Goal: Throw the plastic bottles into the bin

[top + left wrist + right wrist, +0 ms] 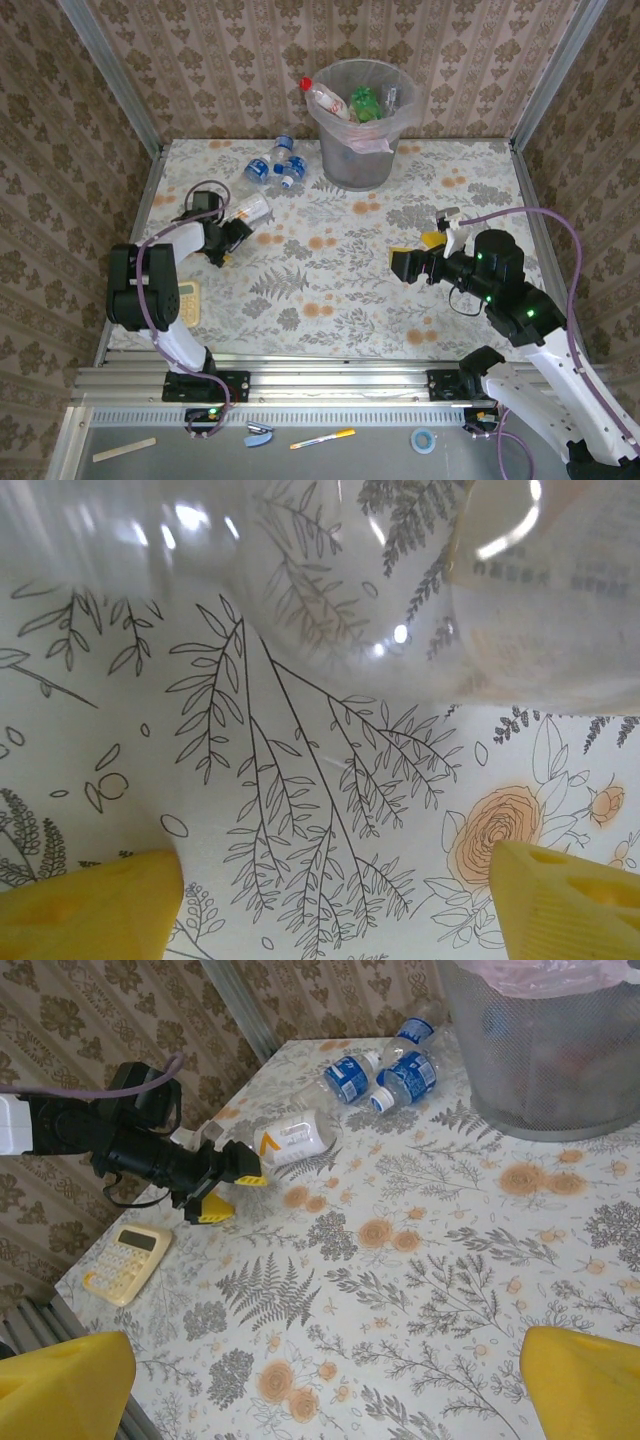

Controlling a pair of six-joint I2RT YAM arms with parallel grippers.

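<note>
Left gripper [232, 238]: yellow fingers [90, 905] spread wide, down low over the floral tablecloth [300, 810], pinching nothing!
Clear plastic bottle with a white label [250, 210]: on its side at 1 o'clock of that gripper, just past the fingertips. Touching or not, cannot tell.
Right gripper [418, 252]: jaws wide apart and empty, well apart from every bottle.
3 blue-labelled clear bottles [276, 166]: bunched on the table at 9 o'clock of the bin.
Round translucent grey bin [355, 165]: at 12 o'clock by the far wall, with a red-capped bottle [322, 97] and a green bottle [365, 103] inside.
</note>
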